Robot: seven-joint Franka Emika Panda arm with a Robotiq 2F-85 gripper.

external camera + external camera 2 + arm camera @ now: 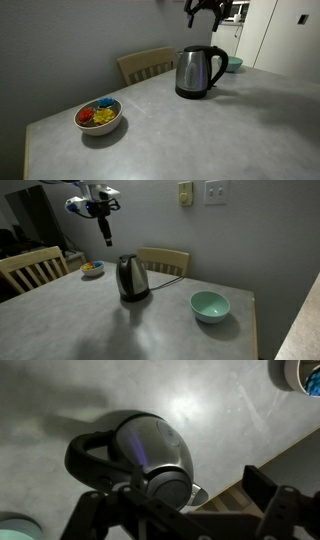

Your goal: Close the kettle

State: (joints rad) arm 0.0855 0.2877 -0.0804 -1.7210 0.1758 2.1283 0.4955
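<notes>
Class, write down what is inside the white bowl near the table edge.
The white bowl holds small red, blue and yellow pieces; what they are is too small to tell. The bowl's bottom beneath them is covered.

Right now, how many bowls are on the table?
2: a teal bowl on one side of the kettle, a bowl of colorful things on its other side. None seem hidden.

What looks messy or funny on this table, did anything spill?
Nothing looks spilled or broken. The kettle stands straight on the table, and the bowl of colourful bits and the green bowl sit flat. The kettle's lid is down.
</notes>
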